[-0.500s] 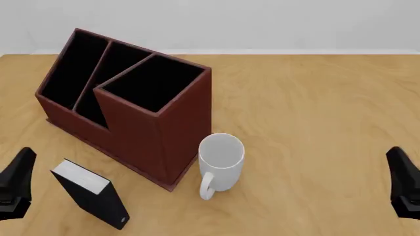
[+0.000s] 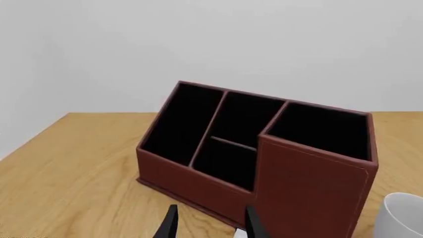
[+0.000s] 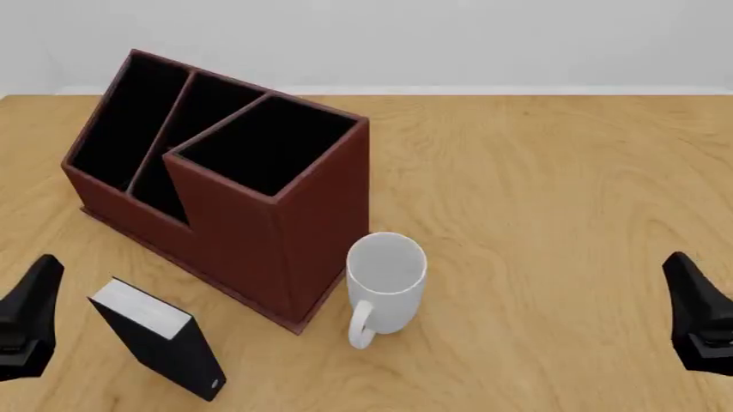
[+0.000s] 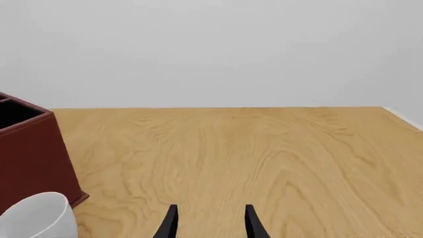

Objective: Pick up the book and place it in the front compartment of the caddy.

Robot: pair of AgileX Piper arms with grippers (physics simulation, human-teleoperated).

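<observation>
1. The caddy [image 3: 218, 180], a red-brown stitched box with three black-lined compartments, sits on the wooden table [image 3: 538, 189], set at an angle; I place everything else by it.
2. The book [image 3: 157, 338], black-covered with a pale page block, stands tilted on the table just beside the caddy's near side, apart from it and held by nothing.
3. A white mug [image 3: 384, 287] stands upright at the caddy's near right corner, very close to it, handle towards the camera.
4. The left gripper [image 2: 210, 225] hovers near the book, on the side away from the mug, fingers parted with nothing between them.
5. The right gripper [image 4: 210, 223] is well apart from the caddy, beyond the mug, fingers likewise spread and empty above bare wood.
</observation>
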